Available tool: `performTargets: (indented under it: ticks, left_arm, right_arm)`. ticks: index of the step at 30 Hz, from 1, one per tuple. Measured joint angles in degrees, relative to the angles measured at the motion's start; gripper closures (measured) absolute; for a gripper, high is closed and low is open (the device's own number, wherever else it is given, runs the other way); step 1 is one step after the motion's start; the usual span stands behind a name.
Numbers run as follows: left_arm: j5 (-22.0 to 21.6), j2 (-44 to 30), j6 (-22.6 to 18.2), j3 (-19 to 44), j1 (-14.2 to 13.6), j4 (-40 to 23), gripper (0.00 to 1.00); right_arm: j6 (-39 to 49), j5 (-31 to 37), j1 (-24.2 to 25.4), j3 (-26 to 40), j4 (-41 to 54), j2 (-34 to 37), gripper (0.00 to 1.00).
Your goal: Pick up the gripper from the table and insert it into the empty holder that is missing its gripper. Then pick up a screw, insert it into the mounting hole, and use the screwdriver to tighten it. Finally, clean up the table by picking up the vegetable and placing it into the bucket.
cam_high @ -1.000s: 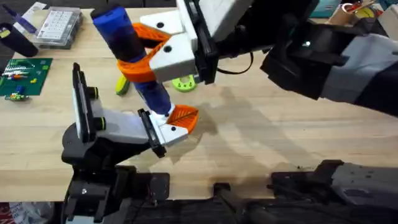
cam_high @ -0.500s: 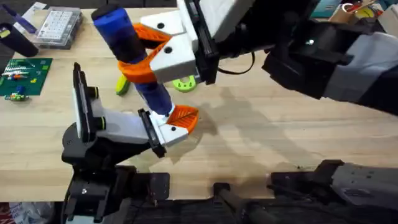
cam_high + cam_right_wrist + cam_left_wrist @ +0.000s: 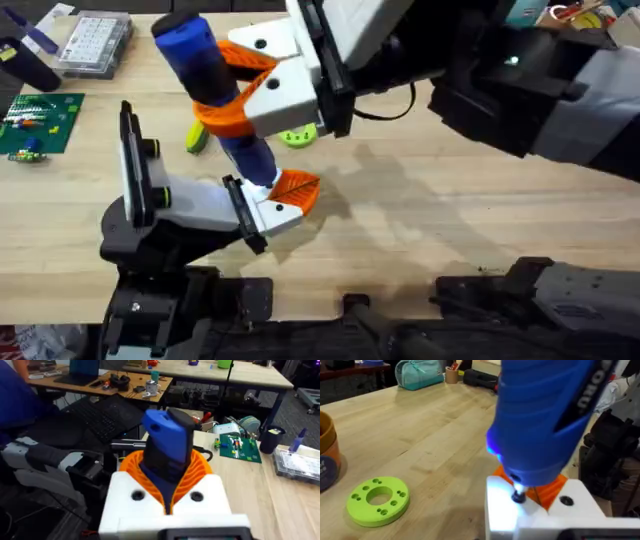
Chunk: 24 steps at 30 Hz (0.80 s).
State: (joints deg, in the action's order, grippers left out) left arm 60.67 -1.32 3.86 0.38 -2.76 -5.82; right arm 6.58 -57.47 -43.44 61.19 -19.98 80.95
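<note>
Gripping screwdriver (image 3: 215, 95), right gripper (image 3: 235, 85) fingers closed; left wrist view shows bit on holder (image 3: 540, 515); left fingers' state unclear.

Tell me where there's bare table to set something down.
Bare wood spreads right of the holder, under the right arm and toward the near edge. It is crowded around the screwdriver, vegetable and green ring, and by the circuit board.

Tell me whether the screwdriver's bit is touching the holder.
Touching. In the left wrist view the screwdriver points down and its thin metal bit meets the top face of the white holder, with no gap visible at the tip.
</note>
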Motion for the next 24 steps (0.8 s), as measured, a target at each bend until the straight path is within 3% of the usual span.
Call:
performTargets:
  ticks: [24]
  left_arm:
    - [0.25,-0.24,0.08,0.0,0.0,-0.04,0.988]
  right_arm:
    - [2.56,-0.49,0.0,0.7,4.12,-0.7,0.973]
